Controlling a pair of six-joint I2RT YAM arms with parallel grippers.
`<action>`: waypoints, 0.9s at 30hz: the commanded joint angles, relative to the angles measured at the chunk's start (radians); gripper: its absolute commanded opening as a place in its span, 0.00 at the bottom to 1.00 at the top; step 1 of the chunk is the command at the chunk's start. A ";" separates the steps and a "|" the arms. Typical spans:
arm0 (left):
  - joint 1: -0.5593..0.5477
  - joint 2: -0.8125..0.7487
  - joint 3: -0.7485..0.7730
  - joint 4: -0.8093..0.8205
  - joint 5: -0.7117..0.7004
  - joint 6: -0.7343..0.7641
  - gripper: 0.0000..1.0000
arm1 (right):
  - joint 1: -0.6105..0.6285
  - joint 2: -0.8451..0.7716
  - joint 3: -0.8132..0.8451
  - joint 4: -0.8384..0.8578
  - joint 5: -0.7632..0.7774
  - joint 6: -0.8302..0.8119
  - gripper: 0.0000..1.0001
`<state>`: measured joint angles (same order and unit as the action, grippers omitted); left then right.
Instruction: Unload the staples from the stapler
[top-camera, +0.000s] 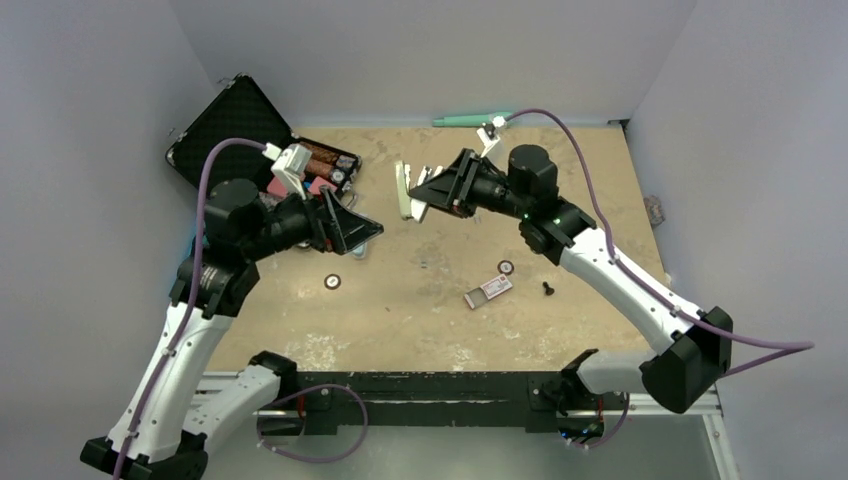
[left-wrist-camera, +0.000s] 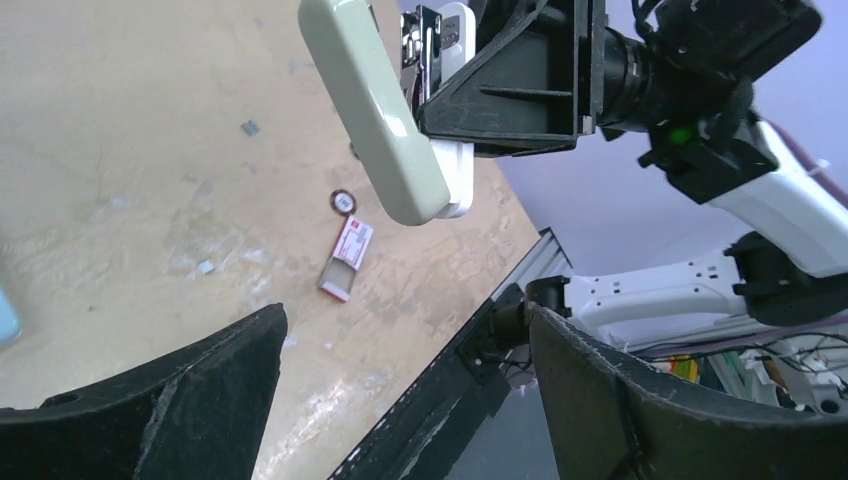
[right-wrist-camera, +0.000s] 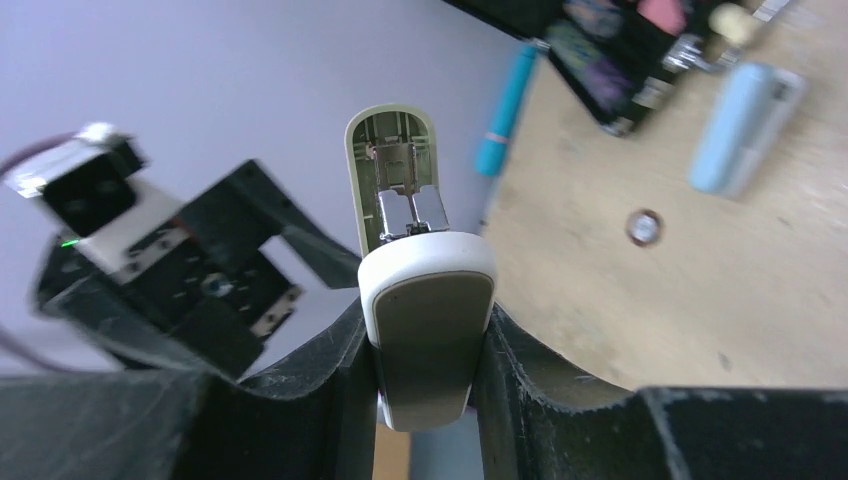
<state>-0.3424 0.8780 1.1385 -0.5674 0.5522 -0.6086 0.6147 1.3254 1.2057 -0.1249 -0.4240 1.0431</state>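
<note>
Stapler (left-wrist-camera: 385, 120): hung above table, lid swung open, base clamped in right gripper (top-camera: 432, 192). Left gripper (top-camera: 368, 232): fingers spread, empty, near stapler's lid side. Staples in magazine: could not tell. Step called for firm right hold and square left entry into open channel.

Narrow gap between left gripper (top-camera: 366, 236), jaws spread, and the stapler (top-camera: 404, 190) clamped in right gripper (top-camera: 424, 196), above mid-table toward the far edge. Open black case (top-camera: 240, 125) blocks the far-left corner. Green pen (top-camera: 470, 120) lies along the far edge. Centre toward the near edge is passable around low clutter: staple box (top-camera: 488, 289), small disc (top-camera: 333, 282), second disc (top-camera: 506, 267), black screw (top-camera: 547, 288), grey bits (left-wrist-camera: 249, 127), possibly loose staples. Far-right corner open.
</note>
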 joint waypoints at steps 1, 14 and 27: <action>0.002 0.018 0.027 0.161 0.134 -0.052 0.94 | 0.002 -0.068 -0.029 0.396 -0.115 0.154 0.00; 0.000 0.051 0.066 0.460 0.287 -0.203 0.90 | 0.079 -0.063 0.055 0.465 -0.109 0.167 0.00; -0.001 0.061 0.079 0.470 0.316 -0.234 0.67 | 0.131 -0.036 0.085 0.529 -0.108 0.157 0.00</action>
<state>-0.3428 0.9386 1.1763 -0.1493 0.8383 -0.8272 0.7322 1.2881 1.2346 0.3099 -0.5198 1.2003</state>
